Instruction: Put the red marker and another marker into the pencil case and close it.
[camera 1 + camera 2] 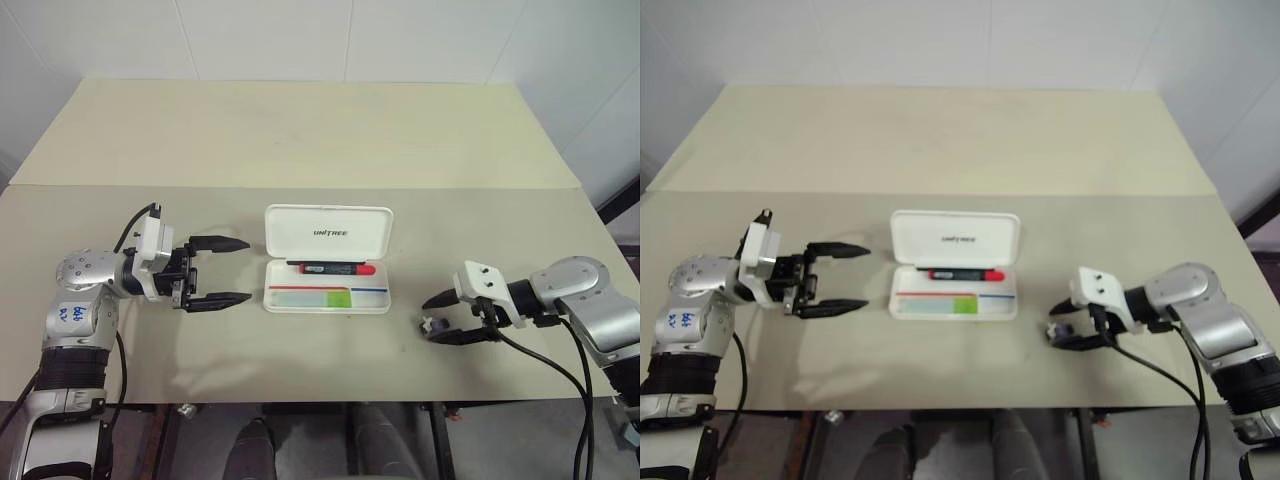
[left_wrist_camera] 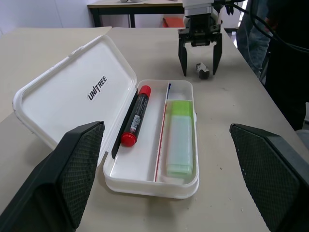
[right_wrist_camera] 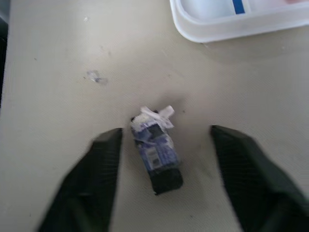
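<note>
Two items are already loaded: the slim black-barrelled red marker with red cap and red end (image 2: 135, 117) lies in the compartment nearer the hinge of the white hard-plastic clamshell pencil case (image 1: 328, 307), and the short, stubby pale green marker (image 2: 180, 137) lies in the front compartment, on the other side of the red-and-blue stripe. Judged from the small dark object still on the table, the loading stage is not yet complete; the lid, marked "UNITREE", stands raised behind the tray. The case sits on the beige table top (image 1: 300, 140) between the two arms. The left gripper (image 1: 215, 270) is level and points toward the case's left end, just beside it but not touching; its two black fingers are spread wide and hold nothing. The right gripper (image 1: 442, 318) is well apart from the case's right end, angled downward toward the table. Its fingers stand part-way apart on either side of a small dark object with a white scrap on it (image 3: 155, 147), without contact on either side in the right wrist view; nothing is gripped.
</note>
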{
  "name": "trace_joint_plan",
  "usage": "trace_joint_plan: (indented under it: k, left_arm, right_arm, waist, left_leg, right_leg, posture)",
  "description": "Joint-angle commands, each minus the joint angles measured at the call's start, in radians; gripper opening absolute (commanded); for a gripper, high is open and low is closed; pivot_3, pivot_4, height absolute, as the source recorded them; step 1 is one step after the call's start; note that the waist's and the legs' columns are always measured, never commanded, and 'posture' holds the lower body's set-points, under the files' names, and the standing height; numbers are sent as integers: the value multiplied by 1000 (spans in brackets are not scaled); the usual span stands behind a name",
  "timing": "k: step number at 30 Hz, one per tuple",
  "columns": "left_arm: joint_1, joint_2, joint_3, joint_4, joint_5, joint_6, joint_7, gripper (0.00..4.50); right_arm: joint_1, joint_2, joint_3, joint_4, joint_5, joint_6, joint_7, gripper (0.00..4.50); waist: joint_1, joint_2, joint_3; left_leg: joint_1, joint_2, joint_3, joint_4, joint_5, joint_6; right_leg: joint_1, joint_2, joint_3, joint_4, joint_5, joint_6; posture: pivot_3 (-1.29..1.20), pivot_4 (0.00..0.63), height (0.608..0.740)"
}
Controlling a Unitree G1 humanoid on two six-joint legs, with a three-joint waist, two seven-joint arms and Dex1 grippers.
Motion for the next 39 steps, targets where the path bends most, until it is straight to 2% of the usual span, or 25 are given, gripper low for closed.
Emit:
trace_joint_plan:
  k: [1,4,5,15,23,29,39]
  left_arm:
    - [-11,3,6,-15,0,-14,2,4500]
    - [-15,1,4,-11,2,-17,2,4500]
    - [-15,1,4,-11,3,-19,2,4500]
    - [-34,-11,-5,2,4,-24,-5,4500]
    - [-53,-26,-15,10,3,-25,-10,4500]
    - [-48,-20,-10,4,3,-26,-6,4500]
    - [-30,-11,0,-12,2,-27,8,4500]
  right_arm:
    - [10,-13,-34,-4,1,-11,17,1535]
    - [12,-21,-42,-10,-4,-5,15,442]
    - [12,-22,-44,-13,-5,-4,11,371]
    - [-102,53,-105,-179,67,170,-111,371]
    - [-160,174,-45,-280,78,269,-184,371]
    - [-165,233,13,-246,41,261,-202,371]
    - [-177,241,26,-183,-3,232,-198,3900]
  waist:
    - [1,0,0]
    - [1,0,0]
    - [1,0,0]
    - [-4,0,0]
    - [3,0,0]
    - [2,0,0]
    - [0,0,0]
  left_leg:
    - [0,0,0,0,0,0]
    - [0,0,0,0,0,0]
    - [0,0,0,0,0,0]
    - [1,0,0,0,0,0]
    - [0,0,0,0,0,0]
    - [0,0,0,0,0,0]
    - [0,0,0,0,0,0]
  right_leg:
    - [0,0,0,0,0,0]
    - [0,0,0,0,0,1]
    - [0,0,0,0,1,1]
    - [0,0,0,1,1,2]
    - [0,0,0,2,3,5]
    - [0,0,0,2,3,6]
    - [0,0,0,2,3,6]
  posture:
    - [0,150,740]
    - [0,150,740]
    - [0,150,740]
    - [0,150,740]
    - [0,150,740]
    - [0,150,740]
    - [0,150,740]
